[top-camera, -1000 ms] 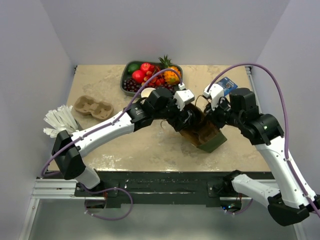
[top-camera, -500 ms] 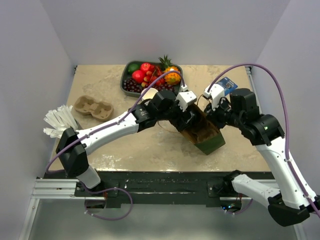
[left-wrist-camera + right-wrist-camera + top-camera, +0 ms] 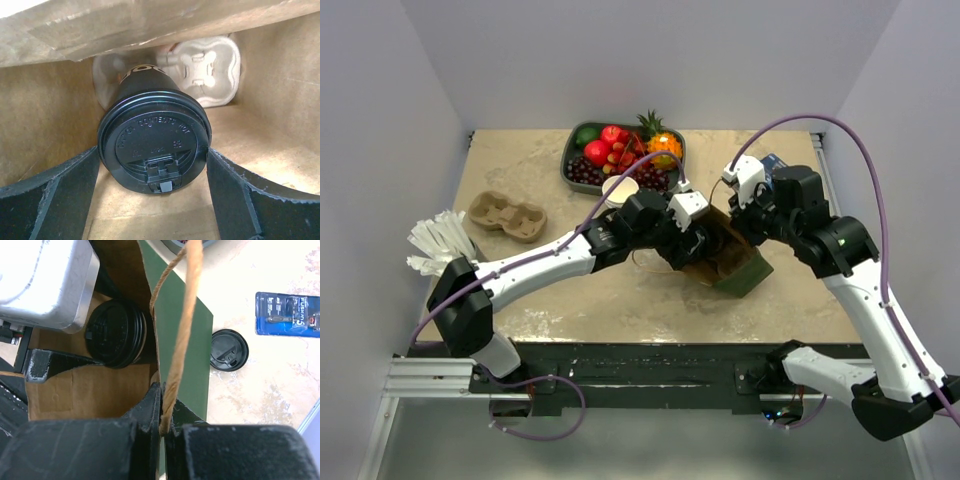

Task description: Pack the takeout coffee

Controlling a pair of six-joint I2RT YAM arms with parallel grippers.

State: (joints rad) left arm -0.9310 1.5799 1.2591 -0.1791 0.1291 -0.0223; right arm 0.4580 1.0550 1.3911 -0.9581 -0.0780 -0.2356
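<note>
Coffee cup is held between our left end effector's wide fingers, inside the paper bag. Our right end effector is pinching the bag's edge; slipping there risks collapsing the opening onto the cup.

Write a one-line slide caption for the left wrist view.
Lidded takeout coffee between the left gripper's fingers inside the brown paper bag, a pulp cup carrier behind it.

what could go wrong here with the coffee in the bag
The takeout coffee is held tilted inside the paper bag, between the left pincer fingers; it may leak at the lid. The right pincer pinches only the bag rim and twine handle; a slip could let the mouth collapse onto the left arm.
</note>
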